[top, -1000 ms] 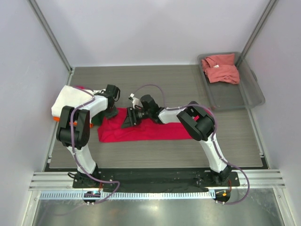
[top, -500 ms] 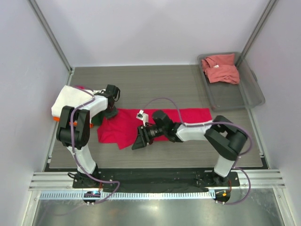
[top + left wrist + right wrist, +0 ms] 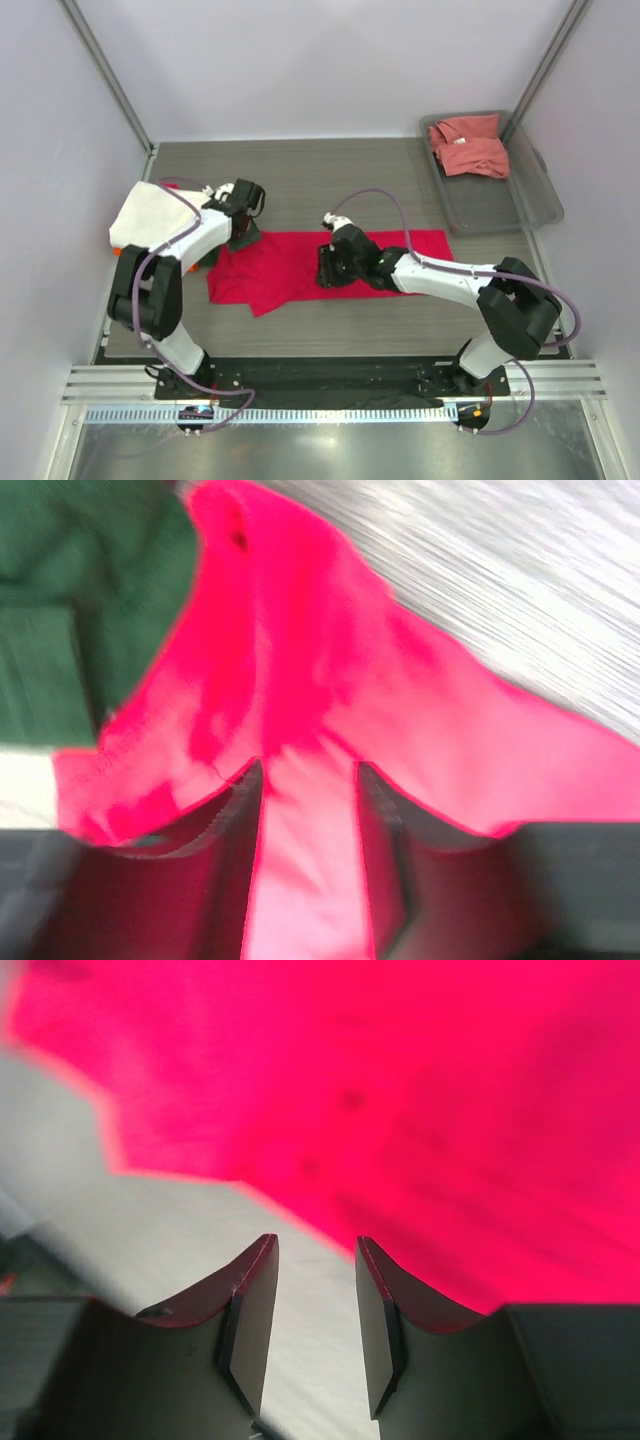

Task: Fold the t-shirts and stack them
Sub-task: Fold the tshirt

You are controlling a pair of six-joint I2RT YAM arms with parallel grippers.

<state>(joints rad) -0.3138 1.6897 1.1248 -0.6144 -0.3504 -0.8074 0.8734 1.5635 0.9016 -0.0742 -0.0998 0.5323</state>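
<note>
The crimson t-shirt (image 3: 290,272) lies folded into a long strip on the table (image 3: 330,170), left of the grey tray (image 3: 492,203). The left gripper (image 3: 240,232) is at the shirt corner farthest from the tray, partly parted and empty, with the cloth below its fingers. The right gripper (image 3: 325,270) is over mid-shirt, partly parted and empty.

White arm shells (image 3: 440,272), black joints (image 3: 515,312), looping purple cables (image 3: 375,194), dark wedge-shaped gripper fingers (image 3: 250,1310)
</note>
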